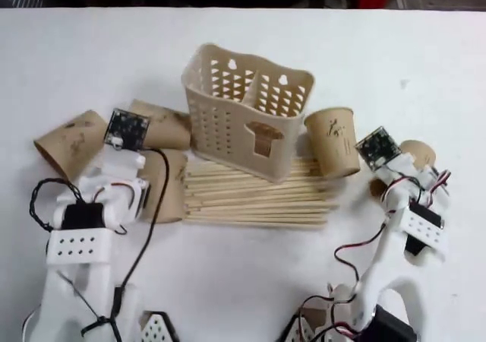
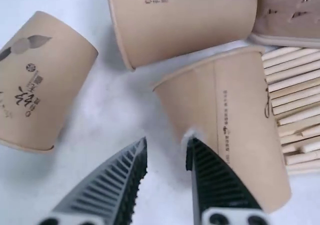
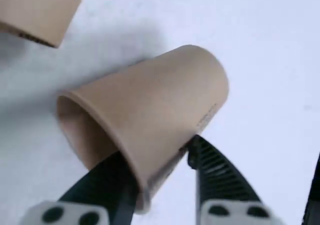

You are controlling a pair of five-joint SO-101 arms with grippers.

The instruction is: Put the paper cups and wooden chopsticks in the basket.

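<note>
The slotted beige basket (image 1: 250, 114) stands upright mid-table, with the wooden chopsticks (image 1: 258, 194) piled flat against its front. Three paper cups lie on their sides at the left (image 1: 72, 140) (image 1: 163, 125) (image 1: 168, 184). One cup (image 1: 332, 140) lies on its side beside the basket on the right. My left gripper (image 2: 165, 152) is open, one finger (image 2: 212, 185) over the side of the nearest lying cup (image 2: 235, 120). My right gripper (image 3: 160, 155) is open and straddles the rim wall of a lying cup (image 3: 150, 110), also seen at the right of the table (image 1: 420, 152).
The table (image 1: 243, 281) is white, with bare room in front of the chopsticks and behind the basket. Both arm bases stand at the near edge, and cables hang from them. Dark and red objects sit beyond the table's far edge.
</note>
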